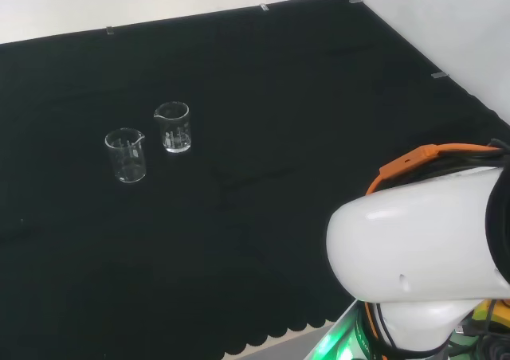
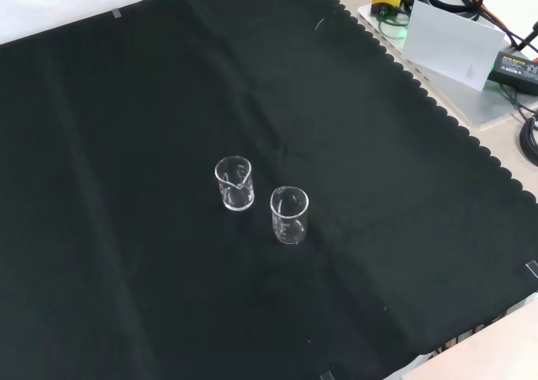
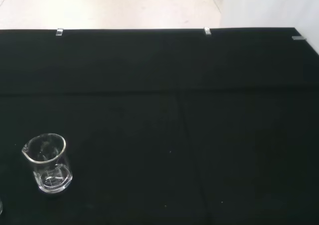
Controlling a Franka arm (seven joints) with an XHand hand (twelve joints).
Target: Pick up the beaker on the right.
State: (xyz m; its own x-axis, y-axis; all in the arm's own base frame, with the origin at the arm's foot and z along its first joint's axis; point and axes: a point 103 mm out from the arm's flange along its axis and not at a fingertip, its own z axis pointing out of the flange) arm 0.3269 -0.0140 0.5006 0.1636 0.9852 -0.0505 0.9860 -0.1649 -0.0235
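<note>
Nothing is done yet: both glass beakers, right beaker [image 1: 173,127] and left beaker [image 1: 126,154], stand untouched, and I cannot tell the hand's state.

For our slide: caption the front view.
Two empty glass beakers stand upright, apart, on black cloth.

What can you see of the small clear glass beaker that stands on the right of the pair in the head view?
The small clear glass beaker is a short cylinder with a pouring spout on its rim and faint white markings on its wall. It stands upright on the black cloth and looks empty. The other clear beaker stands close by, apart from it. Nothing else touches it. In the front view it is the left one.
</note>
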